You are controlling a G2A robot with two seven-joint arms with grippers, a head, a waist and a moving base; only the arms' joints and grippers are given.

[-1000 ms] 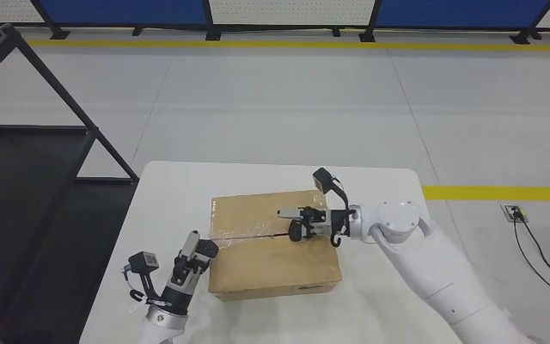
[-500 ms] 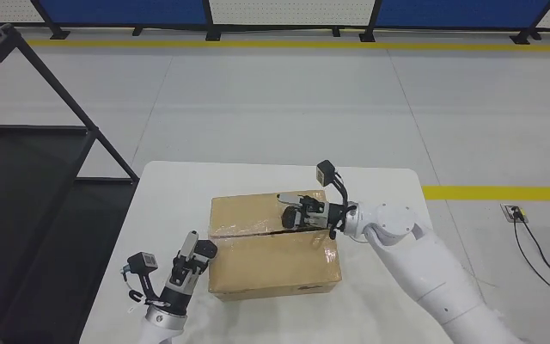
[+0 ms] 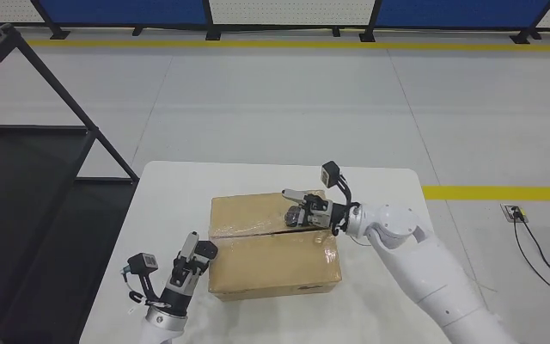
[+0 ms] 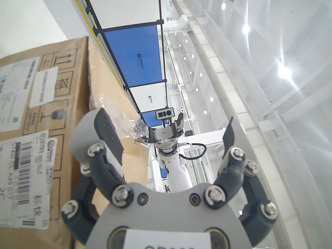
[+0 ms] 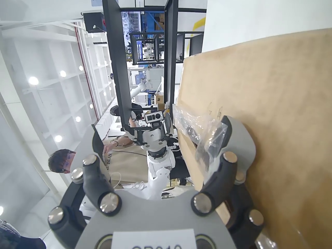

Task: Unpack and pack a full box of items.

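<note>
- What is inside the cardboard box (image 3: pixel 275 262) can't be seen. Its top flaps lie nearly shut, with a thin dark line along the middle seam.
- The box sits in the lower middle of the top view, on the white table (image 3: pixel 172 198).
- The right gripper (image 3: pixel 293 208) is over the far flap near that seam, its fingers spread apart. One finger (image 5: pixel 233 136) lies against the cardboard beside crumpled clear tape (image 5: pixel 192 128). I can't make out whether it hooks under the flap's edge.
- The left gripper (image 3: pixel 194 255) sits at the box's left end, in the lower left of the top view. Its jaws are wide with nothing between them, and the box's labels (image 4: pixel 46 78) are just beside it.
- The left arm is cut off by the bottom edge of the top view.
- Around the table the floor is pale grey. A yellow line (image 3: pixel 258 43) and blue panels (image 3: pixel 120 10) run along the top, and a black frame (image 3: pixel 51 146) stands at the left.
</note>
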